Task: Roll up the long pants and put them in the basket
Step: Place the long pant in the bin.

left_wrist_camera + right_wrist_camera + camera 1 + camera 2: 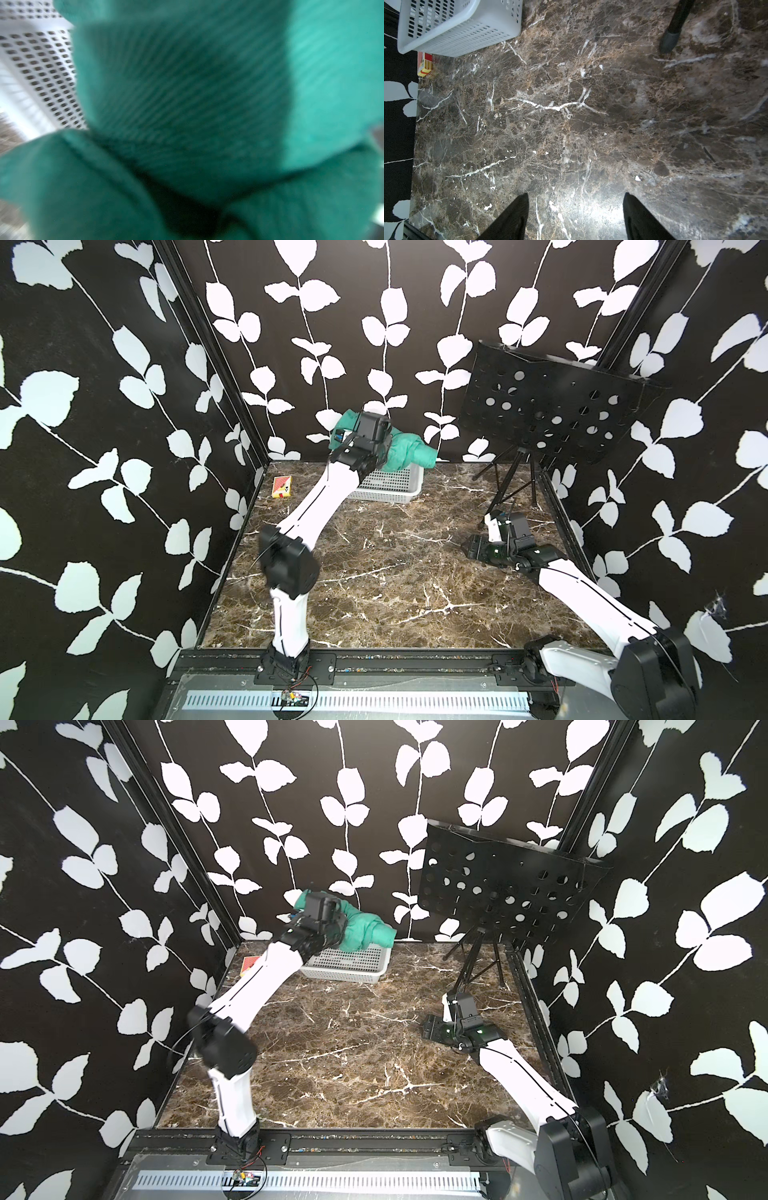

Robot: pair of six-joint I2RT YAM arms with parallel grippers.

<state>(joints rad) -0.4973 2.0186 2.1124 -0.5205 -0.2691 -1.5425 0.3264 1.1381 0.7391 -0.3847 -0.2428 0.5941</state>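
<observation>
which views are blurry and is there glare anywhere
Left wrist view: the pants fill the frame, out of focus, and the basket mesh is soft too; right wrist view: the table is sharp, with a bright glare patch near the open right tool; both top views: sharp, only the left arm smeared at its elbow.

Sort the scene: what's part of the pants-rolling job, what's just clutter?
Job: long pants, bundled in the left gripper; white basket under them; right gripper, open, idle.
Lying about: red card box; black perforated stand.
</observation>
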